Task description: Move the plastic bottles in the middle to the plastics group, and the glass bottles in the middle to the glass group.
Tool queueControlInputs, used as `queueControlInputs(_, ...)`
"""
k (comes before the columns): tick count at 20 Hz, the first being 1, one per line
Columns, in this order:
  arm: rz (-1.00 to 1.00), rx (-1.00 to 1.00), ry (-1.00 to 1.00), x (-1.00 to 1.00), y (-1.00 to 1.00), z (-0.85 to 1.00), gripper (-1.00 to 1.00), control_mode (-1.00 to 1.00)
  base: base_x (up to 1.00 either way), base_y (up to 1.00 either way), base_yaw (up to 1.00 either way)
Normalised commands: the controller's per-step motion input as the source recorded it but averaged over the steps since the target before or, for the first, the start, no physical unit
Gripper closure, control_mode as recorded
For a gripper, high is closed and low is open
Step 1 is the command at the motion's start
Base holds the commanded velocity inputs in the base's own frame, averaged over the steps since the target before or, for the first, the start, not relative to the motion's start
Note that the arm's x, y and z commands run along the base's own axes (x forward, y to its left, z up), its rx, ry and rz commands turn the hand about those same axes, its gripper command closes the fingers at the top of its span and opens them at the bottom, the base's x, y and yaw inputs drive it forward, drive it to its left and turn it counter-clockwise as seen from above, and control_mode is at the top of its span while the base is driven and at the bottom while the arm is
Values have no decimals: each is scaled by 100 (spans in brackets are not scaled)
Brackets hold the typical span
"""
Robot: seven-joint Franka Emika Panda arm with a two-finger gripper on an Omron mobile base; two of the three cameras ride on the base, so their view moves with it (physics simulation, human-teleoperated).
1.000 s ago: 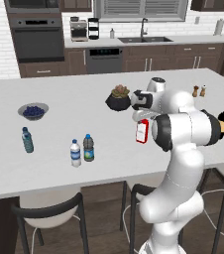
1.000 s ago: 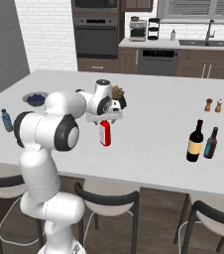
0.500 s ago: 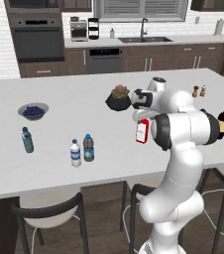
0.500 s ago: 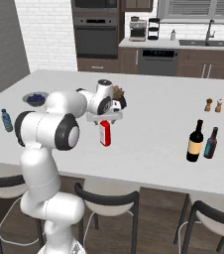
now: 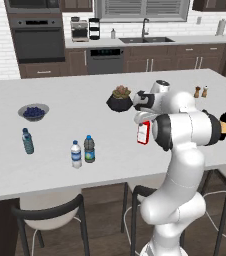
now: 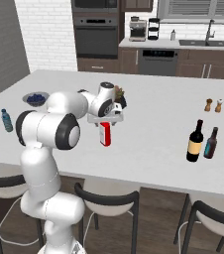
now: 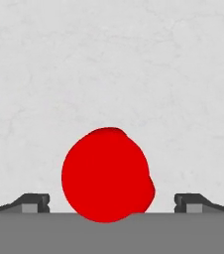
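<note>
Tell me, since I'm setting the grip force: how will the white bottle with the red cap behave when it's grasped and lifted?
The white bottle is tall and narrow and stands upright, so an off-centre touch could probably tip it. It looks like smooth, opaque plastic: likely slippery but unlikely to break if dropped. The open gripper sits over its round cap, which might give the fingers little purchase.

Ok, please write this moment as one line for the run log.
gripper: open | position: above white bottle with red cap | bottle: upright on counter, not gripped | brown bottle: beside black wine bottle

A sauce bottle (image 6: pixel 104 135) is standing on the counter (image 6: pixel 148 139) directly under the gripper (image 6: pixel 104 119), with wine bottle (image 6: pixel 195 142) sitting well off to its right.
</note>
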Motion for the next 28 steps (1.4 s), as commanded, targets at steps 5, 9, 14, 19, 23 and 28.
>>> queueControlInputs(5,0,0,-1,0,0,-23,-100,-100,0,0,0)
queueControlInputs(9,0,0,-2,0,0,-16,-100,-100,0,0,0)
queueControlInputs(14,0,0,0,0,0,0,-100,-100,0,0,0)
queueControlInputs(19,0,0,0,0,0,0,100,-100,0,0,0)
queueControlInputs(23,0,0,0,0,0,0,100,-100,0,0,0)
queueControlInputs(28,-1,0,-1,-17,-2,2,100,-100,0,0,0)
